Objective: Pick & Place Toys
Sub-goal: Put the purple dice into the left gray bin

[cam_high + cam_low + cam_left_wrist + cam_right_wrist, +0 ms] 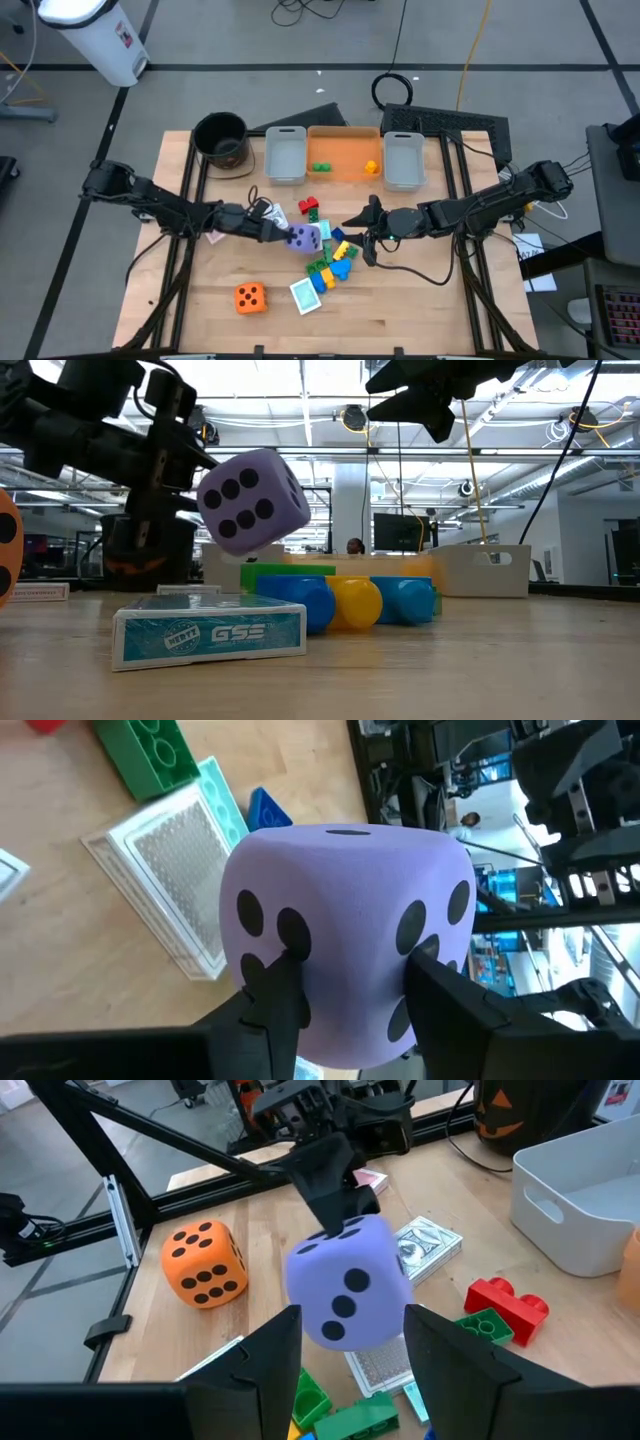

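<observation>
A purple die [306, 237] with black dots hangs above the middle of the table, and my left gripper [286, 234] is shut on it, reaching in from the left. In the low view the purple die [252, 500] is clear of the wood and tilted. My right gripper [352, 224] hovers open just right of the die, and its fingers [255, 1365] frame the die from a distance without touching. An orange die [250, 297] rests on the table at the near left. A pile of coloured bricks [335, 260] and a teal card box [305, 295] lie below the purple die. My left gripper pinches the purple die between its two fingers [282, 988], on two adjacent dotted faces [262, 925] at the side nearest the wrist. The fingers come about level from the table's left. The die is lifted clear of the table and tilted.
At the far edge stand a grey bin [285, 155], an orange bin [345, 150] holding small bricks, another grey bin [403, 160] and a round black pot [222, 138]. Red and green bricks [310, 208] lie near the bins. Bare wood lies near the front edge.
</observation>
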{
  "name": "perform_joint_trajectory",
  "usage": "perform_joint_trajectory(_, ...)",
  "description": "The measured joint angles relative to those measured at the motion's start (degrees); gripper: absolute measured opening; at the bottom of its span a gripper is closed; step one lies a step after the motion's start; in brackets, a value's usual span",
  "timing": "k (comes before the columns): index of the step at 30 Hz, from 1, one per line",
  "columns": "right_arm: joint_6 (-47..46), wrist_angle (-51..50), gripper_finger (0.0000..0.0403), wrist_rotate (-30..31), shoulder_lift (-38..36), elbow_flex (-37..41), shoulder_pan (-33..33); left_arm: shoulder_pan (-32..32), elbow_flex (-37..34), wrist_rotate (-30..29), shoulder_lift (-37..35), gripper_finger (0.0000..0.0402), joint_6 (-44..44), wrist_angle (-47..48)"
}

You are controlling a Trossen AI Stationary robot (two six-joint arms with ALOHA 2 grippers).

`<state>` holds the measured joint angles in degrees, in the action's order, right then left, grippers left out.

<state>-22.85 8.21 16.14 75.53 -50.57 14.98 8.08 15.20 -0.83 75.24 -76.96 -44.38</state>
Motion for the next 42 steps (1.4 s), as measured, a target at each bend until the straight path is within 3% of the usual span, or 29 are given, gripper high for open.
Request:
perform_joint_trajectory(24,0.02,-1.68,0.0166,0.00,0.02,0.00,0.00,-5.79,0.02,4.40,-0.22,0.0153,1.48,-0.89)
perform_joint_trajectory(35,0.01,-1.66,0.0166,0.00,0.02,0.00,-0.01,-15.28,0.24,5.17,-9.43,0.0132,5.26,-0.65)
perform_joint_trajectory(42,0.02,-1.66,0.0166,0.00,0.02,0.00,-0.01,-23.47,1.37,2.02,-16.63,0.0116,7.84,3.78)
